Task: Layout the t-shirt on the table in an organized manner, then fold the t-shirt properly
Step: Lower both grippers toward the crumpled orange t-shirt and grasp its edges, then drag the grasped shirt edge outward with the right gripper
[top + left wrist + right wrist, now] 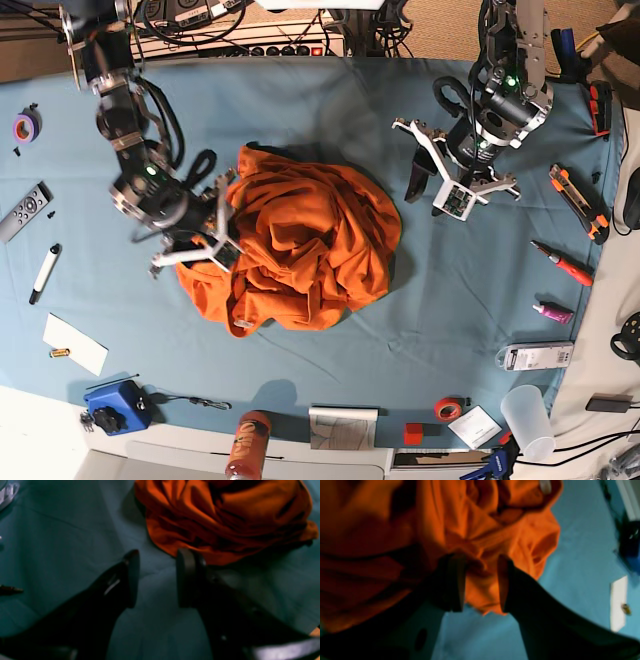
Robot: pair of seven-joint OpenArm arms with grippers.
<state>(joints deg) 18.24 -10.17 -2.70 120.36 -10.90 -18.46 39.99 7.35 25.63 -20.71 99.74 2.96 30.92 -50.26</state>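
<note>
Orange cloth fills the gap of the right claw [480, 582]: in the right wrist view its two dark fingers stand parted around a fold at the edge of the t-shirt [475, 530], with fabric lying between the pads. Whether the pads actually press that fold is hard to tell through the blur, so the grip itself stays uncertain. In the base view this claw [205, 235] sits at the shirt's left edge, over the cloth.

The left claw [156, 578] is spread moderately wide and holds nothing. In the left wrist view one finger [186, 577] merely overlaps the near hem of the shirt [225, 517], while the other stands over bare teal cloth. In the base view it [435, 190] hangs to the right of the heap, apart from it.

The t-shirt [300, 250] lies crumpled in a rounded mound near the middle of the counter [450, 320], slightly left of centre. Bunched like this, it shows no clear long axis and no readable direction; neither collar nor sleeves can be picked out with certainty.
</note>
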